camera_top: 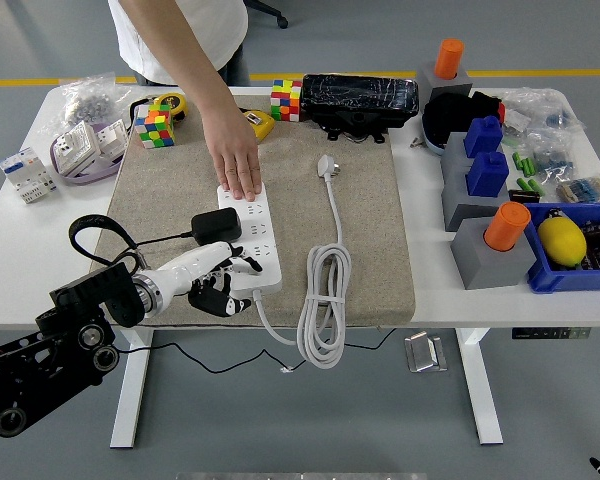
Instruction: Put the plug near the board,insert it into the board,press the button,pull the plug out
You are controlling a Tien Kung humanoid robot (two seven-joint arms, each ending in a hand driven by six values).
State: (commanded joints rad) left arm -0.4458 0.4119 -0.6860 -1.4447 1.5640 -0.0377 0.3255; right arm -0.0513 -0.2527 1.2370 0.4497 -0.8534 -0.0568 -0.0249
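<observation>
Fingers of the left hand (216, 283) are curling, holding nothing, over the strip's (250, 240) near end. Person's hand (237, 165) is pressing its far end, probably steadying it while the black plug (216, 225) is sitting inserted.

1. A Rubik's cube (153, 129) sits at the mat's (370, 240) 10 o'clock corner; a second cube (287, 99) lies at 12.
2. A lemon (561, 241) rests in the blue bin (560, 277) at the worktop's (435, 290) 4 o'clock.
3. An orange cylinder (506, 226) stands on a grey block (485, 262) just beside the bin.
</observation>
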